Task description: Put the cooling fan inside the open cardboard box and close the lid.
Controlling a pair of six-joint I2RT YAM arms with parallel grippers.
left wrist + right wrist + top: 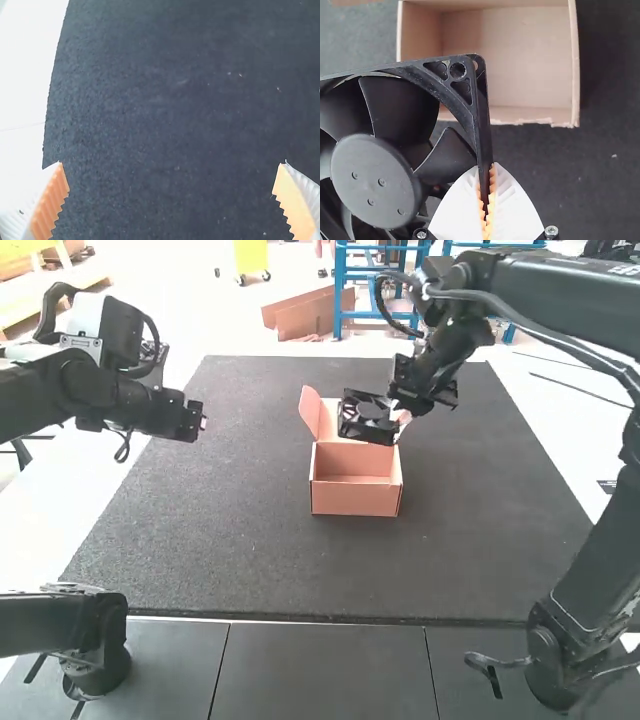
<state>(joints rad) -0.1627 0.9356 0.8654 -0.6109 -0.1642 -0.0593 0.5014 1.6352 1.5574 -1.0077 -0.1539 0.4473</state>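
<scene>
The right gripper (486,200) pinches the cooling fan (395,150) by one thin frame edge. The fan may pivot and snag the cardboard box (355,495) rim.

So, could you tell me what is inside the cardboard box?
The box shows only bare walls and floor. The fan, in the right gripper, hangs over its rim, hiding part of the inside.

A black, rough-grained mat (200,520) covers the middle of the worktop. A pale surface (60,500) borders its left edge; whether that is table or floor is hard to say. Dark panels (320,670) run along the near side. On the mat, about mid-way across, sits the cardboard box (355,480) — open-topped, its lid flap raised at the far left. A few pale specks dot the mat.
</scene>
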